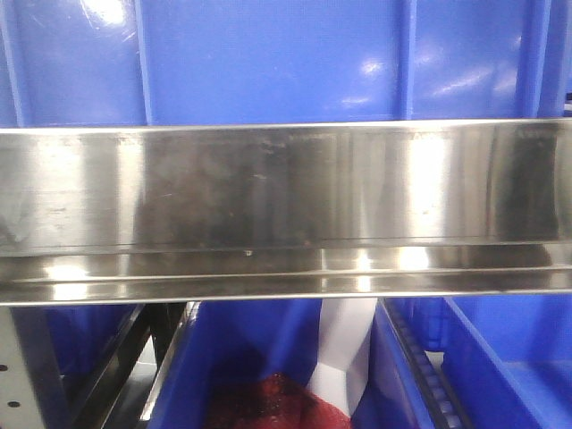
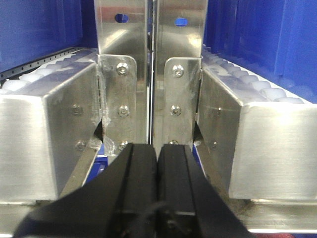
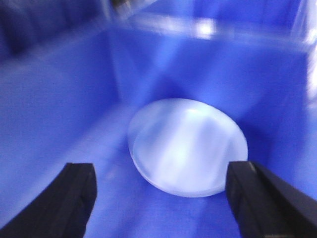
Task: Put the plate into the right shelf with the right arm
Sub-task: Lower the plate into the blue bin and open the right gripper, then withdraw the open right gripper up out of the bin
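the plate [image 3: 187, 148] lies on the floor of a blue bin [image 3: 59, 129] in the right shelf [image 1: 286, 210], apart from the wide-open, empty right gripper [image 3: 161, 198]. the placing step looks done; next the right arm likely needs a straight retreat clear of the bin walls. the left gripper [image 2: 157, 156] sits closed, empty.

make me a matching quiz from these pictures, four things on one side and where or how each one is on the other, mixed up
Things:
1. plate
2. left gripper
3. right gripper
4. steel rail

States:
A. fingers pressed together, holding nothing
B. runs across the front view, below a blue bin
C. lies on the floor of a blue bin
D. fingers wide apart, on either side of the plate in the picture

Pairs: 1-C, 2-A, 3-D, 4-B
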